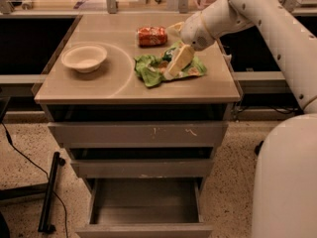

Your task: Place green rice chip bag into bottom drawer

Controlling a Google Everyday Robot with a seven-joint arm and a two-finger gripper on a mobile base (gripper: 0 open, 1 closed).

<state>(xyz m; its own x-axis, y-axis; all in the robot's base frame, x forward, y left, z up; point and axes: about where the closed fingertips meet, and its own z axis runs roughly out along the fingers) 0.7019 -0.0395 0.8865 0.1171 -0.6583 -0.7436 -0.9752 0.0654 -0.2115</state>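
The green rice chip bag point(153, 68) lies crinkled on the cabinet top point(99, 88), right of centre. My gripper point(173, 66) reaches down from the white arm at the upper right and sits over the middle of the bag, its cream fingers point(179, 59) covering the logo. The bottom drawer point(146, 207) is pulled out below, and its grey inside holds nothing.
An orange-red can point(152, 35) lies on its side behind the bag. A white bowl point(84, 58) stands at the left of the top. Two scuffed drawers point(138, 133) above the bottom one stand slightly out. The robot's white body point(287, 177) fills the right.
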